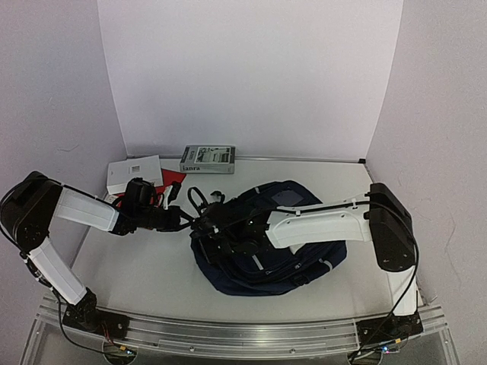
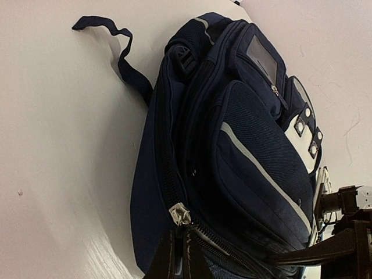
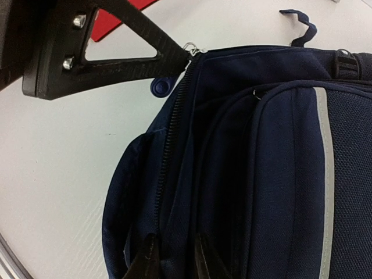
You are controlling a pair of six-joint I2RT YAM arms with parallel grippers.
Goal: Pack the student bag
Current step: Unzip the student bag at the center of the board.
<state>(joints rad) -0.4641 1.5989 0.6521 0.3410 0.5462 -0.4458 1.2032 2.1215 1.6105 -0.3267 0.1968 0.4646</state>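
Right gripper point(image 3: 174, 256), jaws nearly closed on the student bag point(image 3: 279, 174) rim, faces along the zipper track point(image 3: 170, 145) toward the zipper pull point(image 3: 193, 49) clamped by the shut left gripper point(image 2: 181, 232).

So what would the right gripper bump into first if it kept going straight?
The student bag. The right gripper has its jaws either side of a fabric ridge by the zipper, so it would probably push into that.

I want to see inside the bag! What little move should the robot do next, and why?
Probably the left fingers should start sliding the silver zipper pull they pinch: the large navy-blue fabric backpack looks zipped shut, and the right fingers clamp its fabric to steady it.
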